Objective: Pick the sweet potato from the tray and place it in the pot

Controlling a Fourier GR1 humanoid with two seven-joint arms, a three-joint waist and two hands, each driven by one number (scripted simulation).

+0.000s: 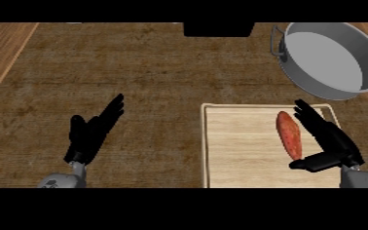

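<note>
Spanning the whole view, the dark wood-grain counter (144, 68) carries a pale wooden tray (237, 151) at lower right and, beyond it at upper right, a grey metal pot (323, 63) that looks empty. The right hand (327, 136) lies over the tray's right side with fingers straight and thumb stuck out toward the left, closed on nothing. The left hand (93, 131) rests open at lower left, fingers up. The sweet potato (289, 134) lies lengthwise on the tray, just beside the right hand's fingers; whether they touch it I cannot tell. I judge this the reach-and-grasp step, with the lift not yet begun: next the fingers and thumb must curl round the root, then carry it up and over the pot's rim. No brand, label or writing can be read.
</note>
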